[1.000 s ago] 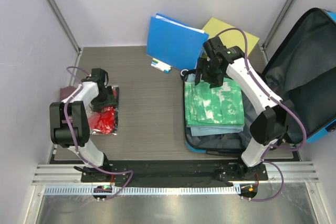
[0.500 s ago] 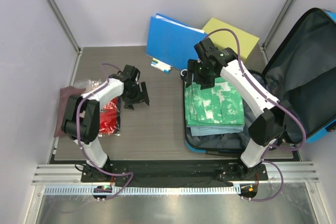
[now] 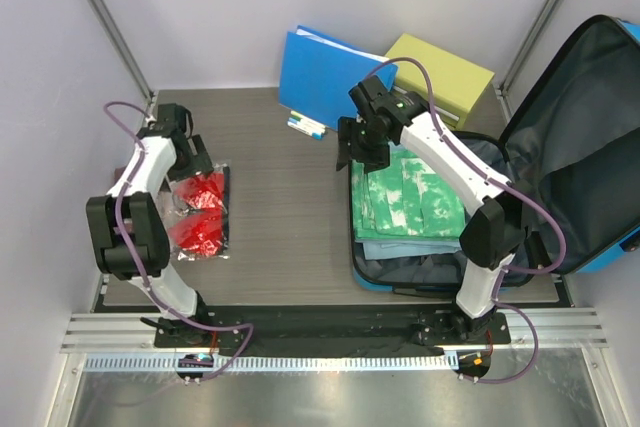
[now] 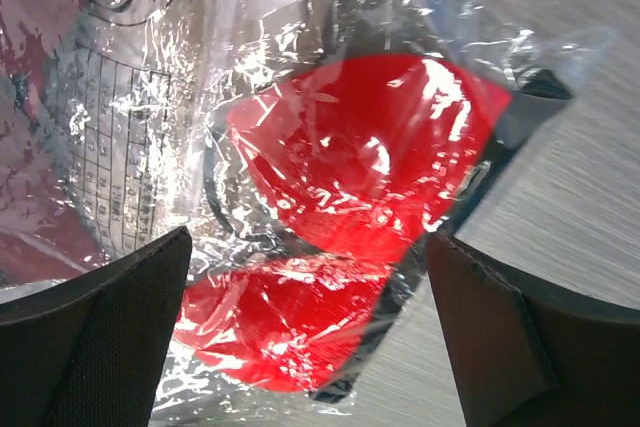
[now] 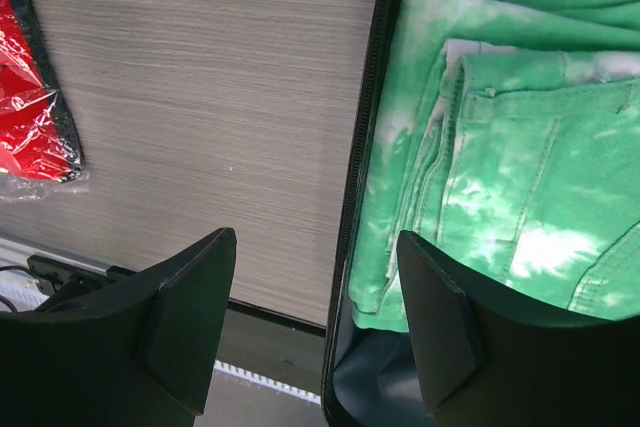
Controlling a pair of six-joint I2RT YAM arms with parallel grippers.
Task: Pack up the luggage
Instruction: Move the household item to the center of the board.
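The luggage lies open at the right, its lid leaning back and showing dark lining. In its lower half sit folded green tie-dye clothes on a pale blue garment. My right gripper hovers open over the case's left zip rim, the green clothes under one finger and bare table under the other. A red item in a clear plastic bag lies at the left. My left gripper hangs wide open just above that bag, one finger on each side, holding nothing.
A blue folder and a yellow-green box lean at the back wall, with small markers in front. A second clear packet with printed text lies beside the red one. Walls close in left and right.
My left gripper swung from just beside the red bag back over it and opened wider. My right gripper slid left to the case's left rim.
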